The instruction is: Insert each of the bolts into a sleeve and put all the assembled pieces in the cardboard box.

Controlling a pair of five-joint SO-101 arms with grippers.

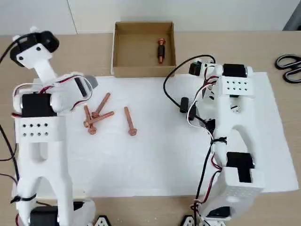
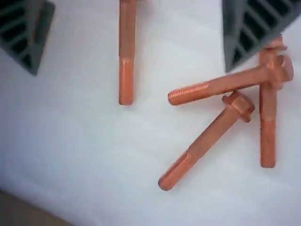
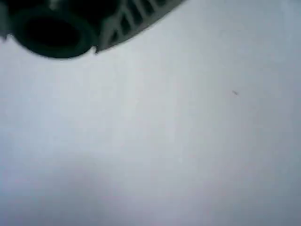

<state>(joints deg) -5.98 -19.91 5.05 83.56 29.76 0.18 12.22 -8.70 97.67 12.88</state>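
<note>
Three copper bolts lie crossed on the white sheet, and a single bolt rests to their right. My left gripper hovers just behind the cluster, open and holding nothing. In the left wrist view its grey fingers stand wide apart over the single bolt and the crossed bolts. My right gripper holds a black sleeve above the sheet's middle right. The sleeve shows its hollow end beside a grey finger. One bolt fitted with a sleeve lies in the cardboard box.
The cardboard box sits at the back centre, just beyond the sheet's far edge. Scissors lie on the bare table at the far right. Cables loop from the right arm near the box's front corner.
</note>
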